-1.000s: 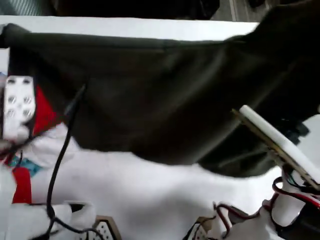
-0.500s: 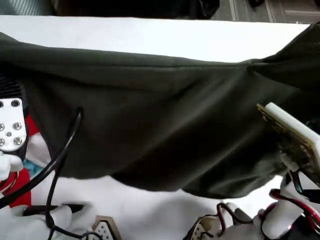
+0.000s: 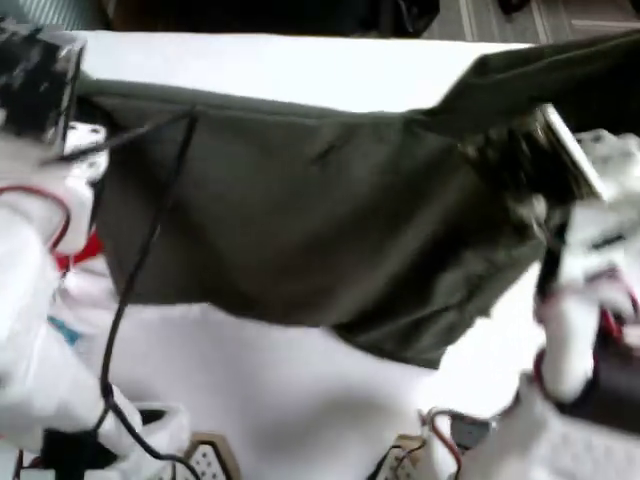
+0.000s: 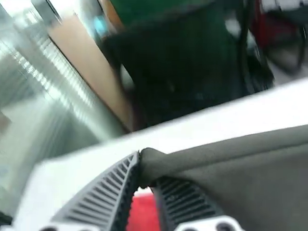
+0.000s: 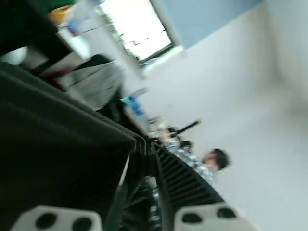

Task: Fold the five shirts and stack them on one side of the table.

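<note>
A dark olive shirt point(image 3: 310, 230) hangs stretched above the white table point(image 3: 300, 70) between my two arms. My left gripper point(image 4: 144, 180) is shut on one upper corner of the dark olive shirt point(image 4: 231, 163), at the left of the high view. My right gripper point(image 5: 149, 149) is shut on the opposite edge of the shirt point(image 5: 53, 144), raised high at the right of the high view. Under the shirt's lower edge lies a white garment point(image 3: 270, 390), and a red garment point(image 3: 85, 250) peeks out beside the left arm.
A black cable point(image 3: 140, 290) runs down from the left arm across the cloth. Arm bases and wiring point(image 3: 440, 450) crowd the near edge. A bare strip of table runs along the far side.
Both arms have lifted and swung the shirt's held corners upward and toward the far side. The cloth now hangs slacker and shows more of the white garment beneath.
</note>
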